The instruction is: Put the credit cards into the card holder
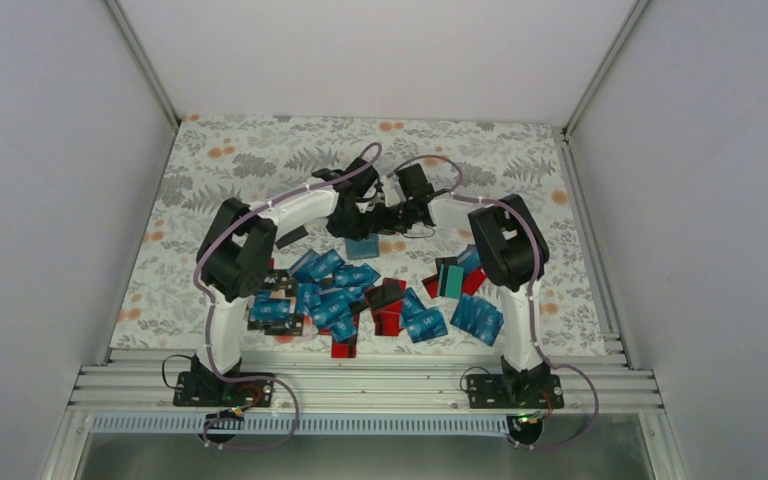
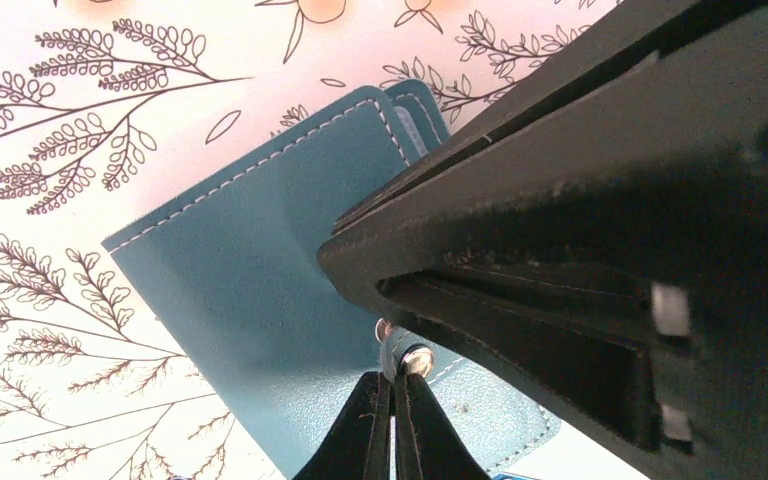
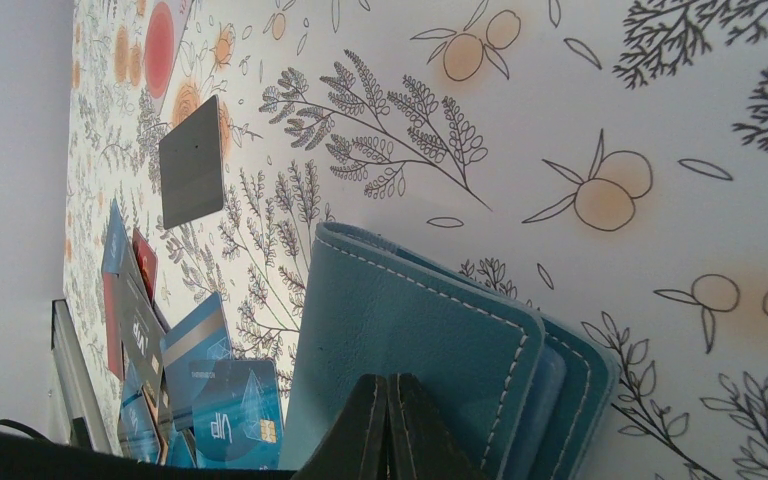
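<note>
The teal-blue card holder (image 1: 362, 247) lies folded on the floral cloth behind the card pile. In the left wrist view the card holder (image 2: 250, 270) fills the middle. My left gripper (image 2: 392, 385) is shut, pinching its small strap with the metal snap (image 2: 418, 362). My right gripper (image 1: 400, 215) is beside it; in its own view the right gripper (image 3: 390, 392) is shut, tips against the holder's stitched cover (image 3: 410, 320), nothing between them. The credit cards (image 1: 340, 295), mostly blue, lie in a heap nearer the arms, and blue ones show in the right wrist view (image 3: 230, 410).
A single black card (image 1: 291, 237) lies apart left of the holder, also in the right wrist view (image 3: 191, 160). A teal-green card (image 1: 450, 280) and red cards (image 1: 390, 320) lie in the heap. White walls enclose the cloth on three sides.
</note>
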You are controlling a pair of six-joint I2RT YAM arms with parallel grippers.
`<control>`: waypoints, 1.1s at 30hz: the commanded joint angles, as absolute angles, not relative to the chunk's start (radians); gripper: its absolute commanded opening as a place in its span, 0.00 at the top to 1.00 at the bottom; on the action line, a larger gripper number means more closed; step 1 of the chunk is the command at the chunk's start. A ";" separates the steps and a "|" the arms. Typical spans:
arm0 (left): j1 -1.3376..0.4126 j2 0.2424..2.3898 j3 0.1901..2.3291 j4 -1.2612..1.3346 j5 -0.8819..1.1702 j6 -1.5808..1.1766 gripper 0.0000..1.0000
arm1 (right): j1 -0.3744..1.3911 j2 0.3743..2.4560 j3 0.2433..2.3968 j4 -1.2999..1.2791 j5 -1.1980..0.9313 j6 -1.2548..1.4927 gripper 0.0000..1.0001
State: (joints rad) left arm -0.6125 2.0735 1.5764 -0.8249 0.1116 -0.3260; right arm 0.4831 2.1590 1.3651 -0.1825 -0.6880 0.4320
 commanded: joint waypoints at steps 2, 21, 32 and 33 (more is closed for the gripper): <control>-0.607 2.108 1.578 -0.800 0.093 -0.331 0.98 | 0.477 2.216 1.332 -0.282 -0.554 0.409 0.96; -0.606 2.200 1.592 -0.793 0.022 -0.312 0.98 | 0.475 2.203 1.318 -0.276 -0.567 0.410 0.95; -0.602 2.281 1.586 -0.813 -0.026 -0.296 0.98 | 0.473 2.189 1.312 -0.279 -0.579 0.408 0.95; -0.602 2.285 1.578 -0.807 -0.019 -0.294 0.98 | 0.470 2.162 1.303 -0.268 -0.584 0.408 0.96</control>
State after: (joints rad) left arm -0.6106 2.1452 1.6463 -0.8051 0.0868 -0.2947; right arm 0.4591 2.1590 1.3560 -0.1604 -0.6834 0.4290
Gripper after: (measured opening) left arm 0.026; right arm 0.044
